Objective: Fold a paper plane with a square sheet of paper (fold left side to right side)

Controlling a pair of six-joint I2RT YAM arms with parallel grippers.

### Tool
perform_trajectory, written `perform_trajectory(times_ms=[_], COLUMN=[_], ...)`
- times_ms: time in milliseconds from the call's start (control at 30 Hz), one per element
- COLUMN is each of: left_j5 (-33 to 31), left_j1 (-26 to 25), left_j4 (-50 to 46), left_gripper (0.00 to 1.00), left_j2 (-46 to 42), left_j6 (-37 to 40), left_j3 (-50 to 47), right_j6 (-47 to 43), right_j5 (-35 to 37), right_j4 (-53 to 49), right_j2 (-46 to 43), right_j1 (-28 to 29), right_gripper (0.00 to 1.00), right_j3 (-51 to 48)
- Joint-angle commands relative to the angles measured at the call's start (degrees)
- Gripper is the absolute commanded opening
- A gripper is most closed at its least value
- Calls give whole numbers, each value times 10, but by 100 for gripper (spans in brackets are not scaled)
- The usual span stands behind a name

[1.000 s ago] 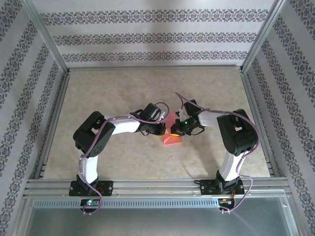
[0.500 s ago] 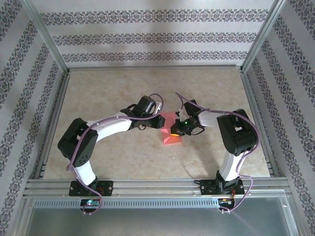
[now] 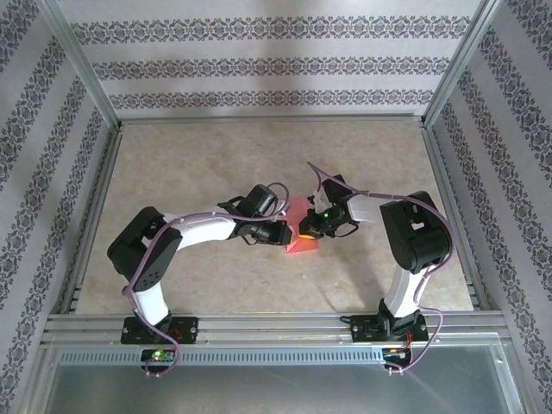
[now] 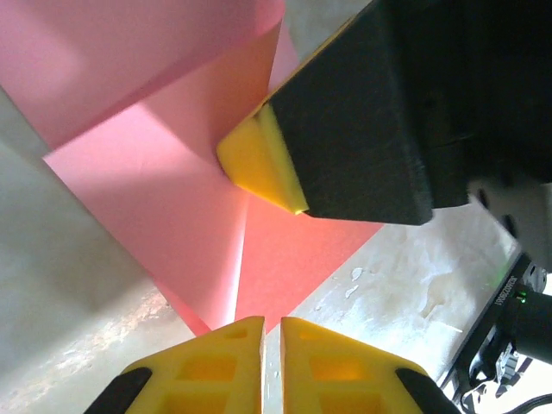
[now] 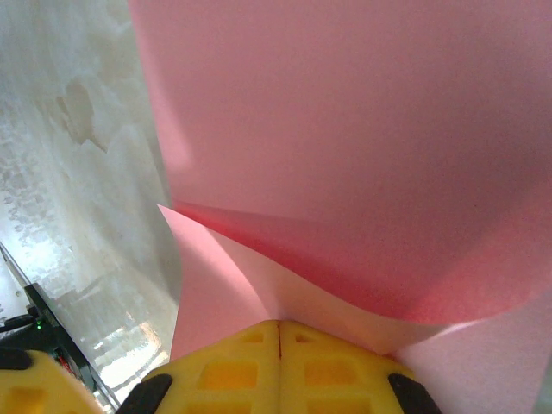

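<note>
Salmon-pink sheet of paper (image 3: 302, 241) mid-table (image 3: 216, 155), top view, left gripper (image 3: 282, 232) and right gripper (image 3: 308, 228) meeting over it | left wrist: left fingers (image 4: 216, 354) nearly touching, nothing between (paper just ahead) | right wrist: right fingers (image 5: 224, 366) pressed together, tips against paper.

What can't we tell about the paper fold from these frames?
- Top view: sheet of paper too small; left pincer and right pincer cover part of it.
- Right wrist view: a raised flap hides the paper beyond; frame edges cut it.
- Left wrist view: right pincer's body hides the sheet's far part.
</note>
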Motion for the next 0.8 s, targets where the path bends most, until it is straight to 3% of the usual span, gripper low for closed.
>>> perform_trajectory(times_ms=[0,233,767], left_j5=[25,47,17], left_j1=[-4,-10,-25], left_j4=[39,44,-17], left_gripper=[13,11,11], left_j2=[20,46,59], left_j6=[-23,-23,15], left_j3=[-2,7,26], right_j6=[-13,-15,-16], right_j5=[16,19,20], right_j4=[-22,-25,-28], right_j2=[10,10,11], right_j1=[4,4,3], right_gripper=[0,0,0], right_j3=[2,3,4])
